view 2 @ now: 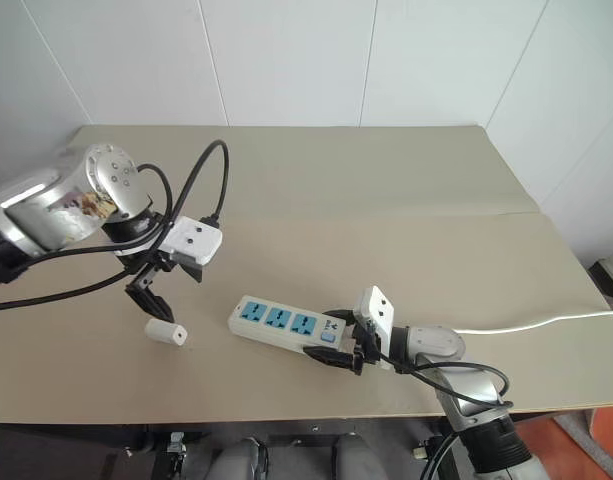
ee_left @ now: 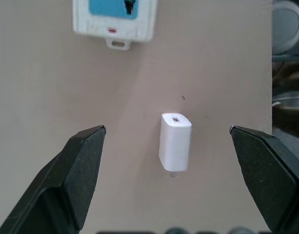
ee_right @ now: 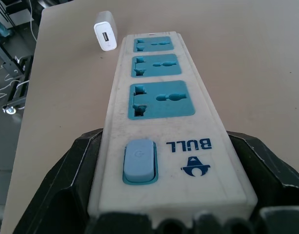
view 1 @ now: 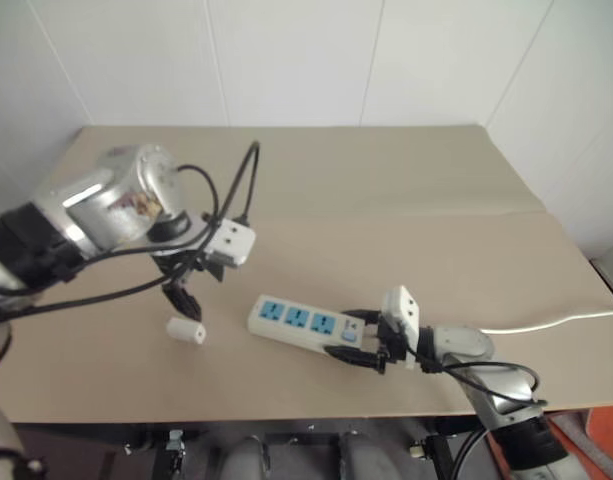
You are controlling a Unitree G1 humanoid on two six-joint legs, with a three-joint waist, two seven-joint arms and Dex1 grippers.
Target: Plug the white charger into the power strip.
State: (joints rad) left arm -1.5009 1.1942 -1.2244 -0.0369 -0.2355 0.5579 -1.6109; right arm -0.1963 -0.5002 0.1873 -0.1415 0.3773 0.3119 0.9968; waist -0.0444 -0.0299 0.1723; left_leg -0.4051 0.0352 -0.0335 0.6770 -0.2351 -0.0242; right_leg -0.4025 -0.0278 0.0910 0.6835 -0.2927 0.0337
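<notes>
Right gripper is clamping the switch end of the power strip, one black finger on each long side. Looks like it's pinning the strip flat on the table so it can't slide when a plug gets pushed in. All three blue sockets are facing up and unoccupied. The strip's white cable is trailing off toward the table's right edge.

White charger is lying on its side on the table, loose, just off the strip's free end and not touching it. The side with the small port is showing in both wrist views; the prongs are probably at the opposite end, but I can't make them out properly.

Left gripper is hanging above the charger, pointing down, fingers spread wide with the charger centred in the gap and nothing in them. It's lined up for a pinch across the charger's narrow sides.

Pick isn't done yet. My read: the next move needs a straight drop and a close, then the charger tipping upright before insertion.
</notes>
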